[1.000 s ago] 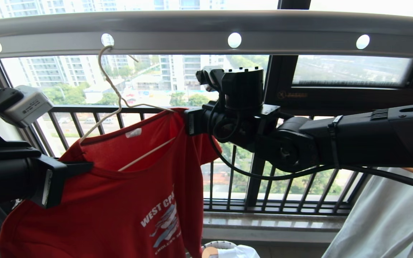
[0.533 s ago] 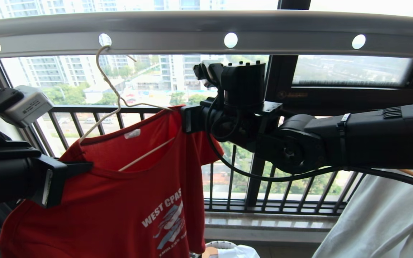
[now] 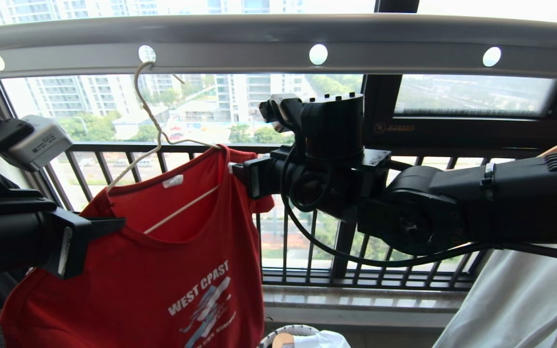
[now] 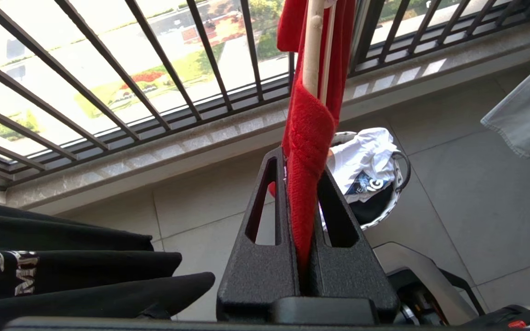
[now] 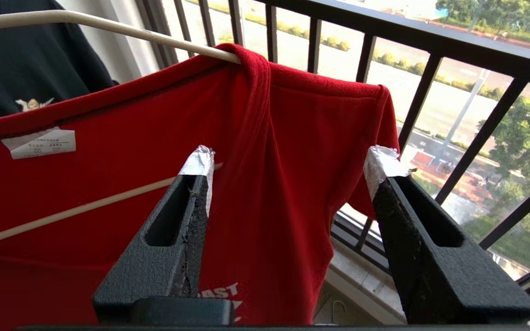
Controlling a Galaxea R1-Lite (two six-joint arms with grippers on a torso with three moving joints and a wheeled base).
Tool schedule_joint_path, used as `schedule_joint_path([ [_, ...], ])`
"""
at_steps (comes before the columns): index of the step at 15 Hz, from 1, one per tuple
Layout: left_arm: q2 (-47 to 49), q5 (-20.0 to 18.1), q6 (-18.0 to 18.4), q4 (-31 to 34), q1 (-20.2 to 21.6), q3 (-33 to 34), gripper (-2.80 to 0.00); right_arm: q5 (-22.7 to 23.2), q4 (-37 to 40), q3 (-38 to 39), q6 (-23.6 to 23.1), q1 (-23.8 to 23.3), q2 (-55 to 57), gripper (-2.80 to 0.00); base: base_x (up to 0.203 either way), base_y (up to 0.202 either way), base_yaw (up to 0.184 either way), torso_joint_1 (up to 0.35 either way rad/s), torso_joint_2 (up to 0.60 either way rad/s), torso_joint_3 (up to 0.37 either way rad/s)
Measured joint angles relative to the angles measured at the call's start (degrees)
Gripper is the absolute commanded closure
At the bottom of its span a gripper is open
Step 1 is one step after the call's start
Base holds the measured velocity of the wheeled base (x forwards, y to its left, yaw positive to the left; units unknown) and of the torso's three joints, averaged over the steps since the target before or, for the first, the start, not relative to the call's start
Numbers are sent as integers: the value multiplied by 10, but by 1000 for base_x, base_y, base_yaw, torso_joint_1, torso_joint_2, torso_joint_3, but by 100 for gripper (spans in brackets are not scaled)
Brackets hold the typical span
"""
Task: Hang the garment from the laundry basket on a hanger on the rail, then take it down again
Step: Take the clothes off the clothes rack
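Step in hand: the hanging half is looking nearly done; the red short-sleeved T-shirt with white "WEST COAST" lettering is draping on the thin cream-white wire hanger, whose hook is sitting in a round hole of the broad grey metal rail.
Right gripper: its fingers are standing wide apart just beside the shirt's right shoulder, gripping nothing.
Left gripper: its fingers are pressing together on a fold of red cloth at the shirt's left shoulder, with the hanger's arm running just beyond.
Basket: the small round white laundry basket with black cord handles is sitting on the floor below, other clothes in it.
Next move: probably the left grip needs loosening so the shirt is hanging freely; the take-down is not yet begun.
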Motion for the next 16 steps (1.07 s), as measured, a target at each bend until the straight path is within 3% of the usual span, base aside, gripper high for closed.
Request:
schedule_joint_path([
  [1,1,0,0,0,0,0,0,0,-1,13,2,2,-11,-151,0,0,0,0,0,0],
  [2,2,0,0,0,0,0,0,0,-2,26,4,5,-20,0,0,0,0,0,0,0],
  [13,1,1,0,1,0,-11,0,-6,-3,175,21,14,-107,0,0,0,0,0,0,0],
  [14,0,1,0,1,0,-11,-280,-6,-3,191,21,13,-116,0,0,0,0,0,0,0],
  [16,-1,1,-2,-1,1,-11,-280,-7,-4,215,19,11,-129,0,0,0,0,0,0,0],
])
